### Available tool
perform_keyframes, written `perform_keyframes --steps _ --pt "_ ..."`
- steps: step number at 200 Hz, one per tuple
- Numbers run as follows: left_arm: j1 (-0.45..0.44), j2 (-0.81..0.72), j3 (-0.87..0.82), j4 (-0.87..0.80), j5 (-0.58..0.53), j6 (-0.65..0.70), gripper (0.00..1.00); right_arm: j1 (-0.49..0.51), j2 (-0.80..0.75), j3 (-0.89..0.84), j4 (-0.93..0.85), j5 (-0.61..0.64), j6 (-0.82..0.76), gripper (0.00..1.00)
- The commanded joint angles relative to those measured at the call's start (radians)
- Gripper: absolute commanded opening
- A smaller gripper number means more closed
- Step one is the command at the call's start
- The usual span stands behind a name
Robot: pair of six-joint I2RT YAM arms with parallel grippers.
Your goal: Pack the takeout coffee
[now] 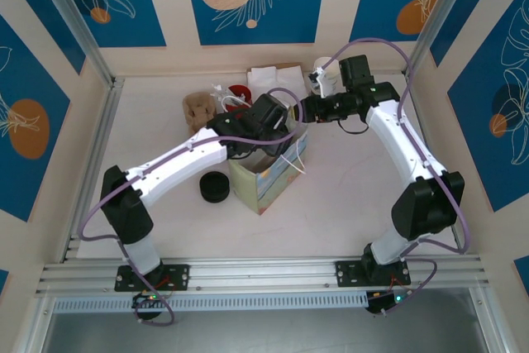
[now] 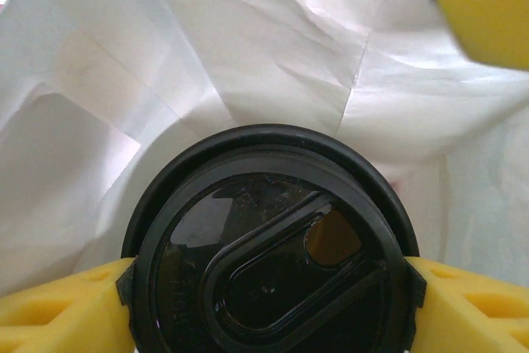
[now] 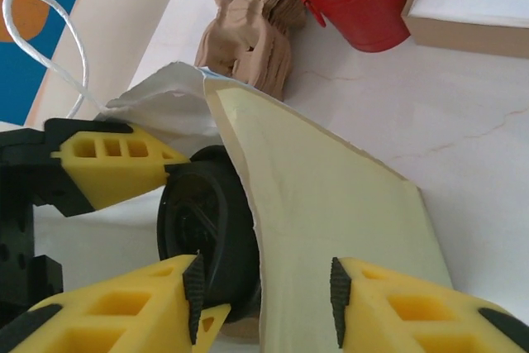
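Paper takes up most of what I see: the square-bottomed paper carrier bag (image 1: 266, 186), printed outside and white inside, stands mouth-up at mid-table. The takeout coffee cup (image 2: 269, 262), a small cup under a round black plastic lid, is already inside that mouth with white lining behind it. My left gripper (image 2: 269, 299) has a yellow finger pressed to each side of the cup at the lid's rim, so it is carrying the coffee. My right gripper (image 3: 266, 297) stands partly apart astride the bag's pale yellow side wall. One pad is at the paper and the other is off it on the cup's side, so it pinches nothing that I can see.

To do this step well, I judge I should:
- lower the cup straight and level;
- use the right jaws to keep that wall pulled outward so the lid's rim cannot catch it;
- let go only once the base is seated;
- lift the left fingers straight up, clear of the thin white cord handle (image 3: 80, 55).

Several things are hidden or unclear:
- I cannot see the bag's floor or the cup's base, so I cannot tell how far it has yet to drop.
- From overhead my left wrist covers the bag's mouth.
- The blurred yellow shape (image 2: 488, 6) in the left wrist view's corner is probably a right finger, but I cannot be sure.
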Motion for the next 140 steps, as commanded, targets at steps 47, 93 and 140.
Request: perform_keyframes --steps 47,93,140 --pt "0.012 -0.087 -0.017 -0.007 -0.020 -0.024 0.76 0.020 0.034 0.087 0.002 -0.151 -0.265 0.09" --pt "-0.045 -0.094 -0.064 0.042 -0.066 0.002 0.75 0.030 -0.005 0.098 0.014 -0.237 -0.321 0.03" --pt "-0.084 -0.128 -0.167 0.156 -0.087 0.020 0.75 0.030 -0.087 0.012 0.019 -0.301 -0.433 0.00"
